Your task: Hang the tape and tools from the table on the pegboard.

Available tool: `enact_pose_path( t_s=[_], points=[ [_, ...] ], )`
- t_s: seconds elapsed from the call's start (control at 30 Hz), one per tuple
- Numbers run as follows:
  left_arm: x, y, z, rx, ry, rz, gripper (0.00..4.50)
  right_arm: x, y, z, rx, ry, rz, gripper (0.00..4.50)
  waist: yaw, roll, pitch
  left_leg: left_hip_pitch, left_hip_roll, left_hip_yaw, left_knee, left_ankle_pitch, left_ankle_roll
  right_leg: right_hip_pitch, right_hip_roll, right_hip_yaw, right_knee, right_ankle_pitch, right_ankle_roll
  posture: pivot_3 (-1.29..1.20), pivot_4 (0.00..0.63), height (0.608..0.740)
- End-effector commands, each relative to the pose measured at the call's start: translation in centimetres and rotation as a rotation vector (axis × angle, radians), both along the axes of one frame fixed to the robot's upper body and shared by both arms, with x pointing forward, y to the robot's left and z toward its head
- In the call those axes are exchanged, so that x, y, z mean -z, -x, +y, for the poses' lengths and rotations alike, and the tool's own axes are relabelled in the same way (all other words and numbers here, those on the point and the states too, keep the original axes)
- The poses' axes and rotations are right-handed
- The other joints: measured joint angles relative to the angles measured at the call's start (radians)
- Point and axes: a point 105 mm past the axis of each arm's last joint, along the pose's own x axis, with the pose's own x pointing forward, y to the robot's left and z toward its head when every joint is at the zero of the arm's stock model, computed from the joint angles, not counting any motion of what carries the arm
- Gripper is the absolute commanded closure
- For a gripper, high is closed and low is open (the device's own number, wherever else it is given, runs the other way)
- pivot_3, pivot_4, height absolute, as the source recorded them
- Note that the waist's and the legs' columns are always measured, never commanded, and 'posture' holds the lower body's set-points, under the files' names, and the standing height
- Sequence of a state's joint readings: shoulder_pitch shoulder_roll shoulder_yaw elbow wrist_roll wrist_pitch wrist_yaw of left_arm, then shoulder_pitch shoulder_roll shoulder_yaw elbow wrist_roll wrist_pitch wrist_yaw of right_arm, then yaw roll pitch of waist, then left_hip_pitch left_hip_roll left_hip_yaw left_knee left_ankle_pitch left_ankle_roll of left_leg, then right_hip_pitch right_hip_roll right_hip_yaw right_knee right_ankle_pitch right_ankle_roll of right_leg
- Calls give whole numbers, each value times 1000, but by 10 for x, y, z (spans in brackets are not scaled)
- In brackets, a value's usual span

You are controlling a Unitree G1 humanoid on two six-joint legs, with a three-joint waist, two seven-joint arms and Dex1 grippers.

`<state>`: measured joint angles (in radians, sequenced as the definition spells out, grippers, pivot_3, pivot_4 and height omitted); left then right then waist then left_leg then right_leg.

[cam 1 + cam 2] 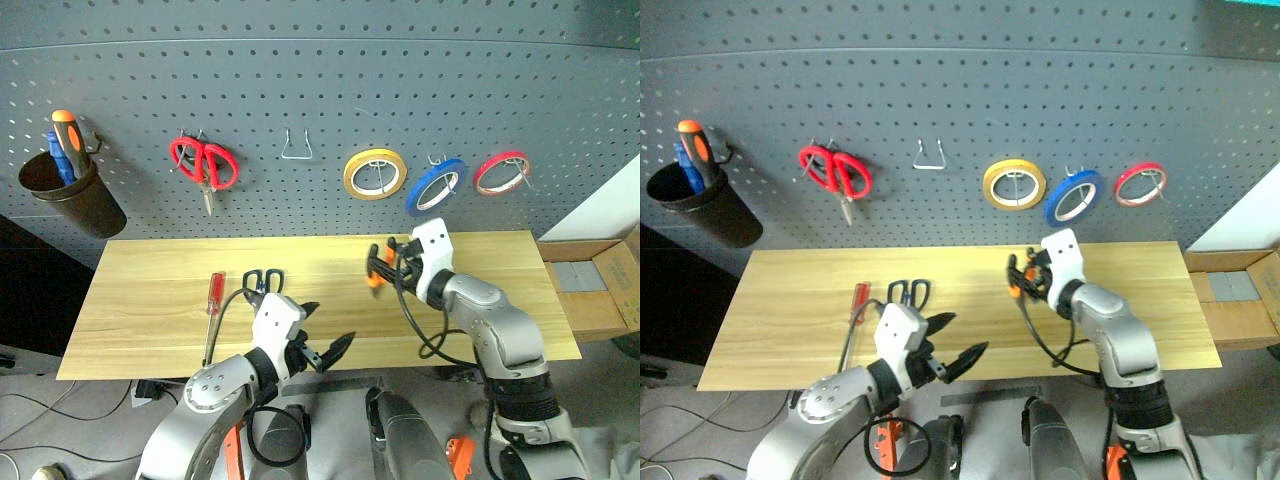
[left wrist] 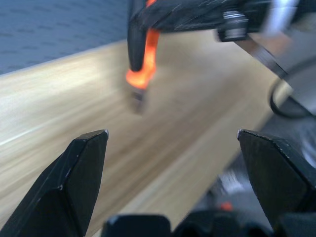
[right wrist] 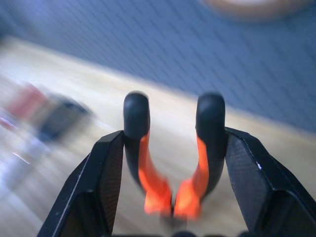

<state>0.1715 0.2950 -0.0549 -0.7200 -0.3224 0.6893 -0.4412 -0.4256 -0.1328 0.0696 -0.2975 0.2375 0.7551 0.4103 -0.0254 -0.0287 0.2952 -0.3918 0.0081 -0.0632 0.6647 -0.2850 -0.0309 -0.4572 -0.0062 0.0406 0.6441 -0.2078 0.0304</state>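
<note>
My left gripper [image 1: 328,352] hung wide open and empty near the table's [image 1: 150,330] front edge. Further in, my right gripper [image 3: 173,163] had clamped both handles of the pliers [image 1: 382,265], lifted off the wood. I judged I should keep them level and aim the handles at the bare hook [image 1: 295,145]. Screwdriver [image 1: 212,300] and scissors [image 1: 264,280] lay waiting; blue tape [image 1: 435,186] already hung on the grey pegboard [image 1: 320,70].

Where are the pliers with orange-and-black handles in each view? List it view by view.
Left eye view: pliers with orange-and-black handles, right of centre, in the right gripper.
Right eye view: same place.
Left wrist view: hanging above the light wooden table.
Right wrist view: centre, between the fingers.
Shared landmark: the table.
</note>
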Motion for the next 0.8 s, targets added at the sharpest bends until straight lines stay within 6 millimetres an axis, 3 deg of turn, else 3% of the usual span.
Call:
enact_pose_path(
  t_s=[0.03,0.23,0.33,0.43,0.57,0.8],
  points=[
    [-27,6,19,-152,35,-114,0,-60,10,25,-63,-125,-190,1846,3,0,0,0,0,0,0,2,-3,0,0,0,0,1,0,134,217,740],
    [-56,-1,45,-369,49,-244,0,-122,10,40,-93,-219,-432,1846,30,-1,-6,0,0,1,1,4,-7,0,2,-3,1,4,-2,203,199,740],
    [-73,-19,54,-436,47,-325,0,-158,8,42,-65,-246,-601,1846,51,-2,-8,0,0,0,1,6,-10,1,5,-4,2,6,-5,221,191,740],
    [-88,-33,57,-458,59,-381,0,-181,7,42,-45,-274,-703,1846,56,-5,-14,0,0,0,1,8,-12,1,5,-6,1,9,-9,225,186,740],
    [-97,-44,53,-443,65,-408,0,-197,2,42,-28,-307,-764,1846,59,-9,-18,0,0,0,0,8,-13,1,5,-6,1,10,-10,226,185,740],
    [-100,-54,46,-402,68,-419,0,-204,-8,43,-21,-310,-785,1846,64,-9,-19,-1,2,0,-1,10,-15,0,3,-6,2,12,-13,213,190,740]
  ],
)
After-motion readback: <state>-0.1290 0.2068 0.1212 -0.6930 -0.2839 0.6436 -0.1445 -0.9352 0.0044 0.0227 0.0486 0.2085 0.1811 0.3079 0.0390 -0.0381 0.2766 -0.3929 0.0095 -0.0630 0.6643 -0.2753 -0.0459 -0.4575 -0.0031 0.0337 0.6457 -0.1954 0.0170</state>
